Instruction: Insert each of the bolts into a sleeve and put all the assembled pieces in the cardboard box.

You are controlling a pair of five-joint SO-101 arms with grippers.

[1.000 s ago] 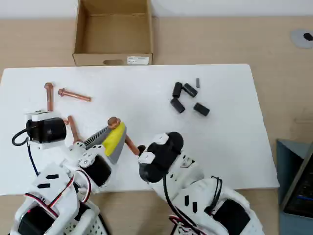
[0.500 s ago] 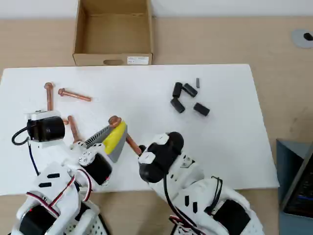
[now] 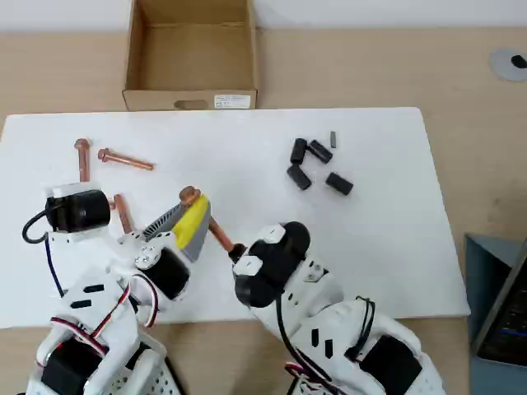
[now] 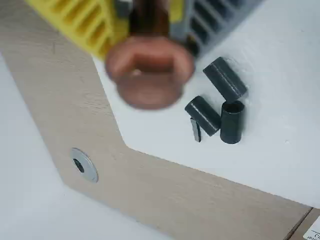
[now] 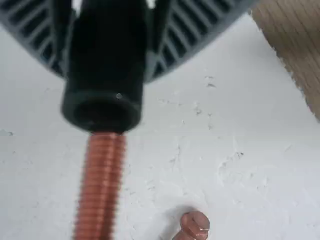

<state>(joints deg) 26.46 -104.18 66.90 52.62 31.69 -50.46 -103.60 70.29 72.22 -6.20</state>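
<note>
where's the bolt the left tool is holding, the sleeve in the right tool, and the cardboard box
held bolt (image 4: 150,75), left wrist view, on its round head
sleeve (image 5: 105,60), right wrist view, on its outer wall
cardboard box (image 3: 193,58), high view, on its bare floor

Bright, even light falls from overhead on the white rectangular mat (image 3: 247,140). Soft, short shadows sit beneath the small black cylindrical sleeves (image 3: 338,183); the brown cardboard box (image 3: 134,49) is slightly shaded along its inner walls.
</note>
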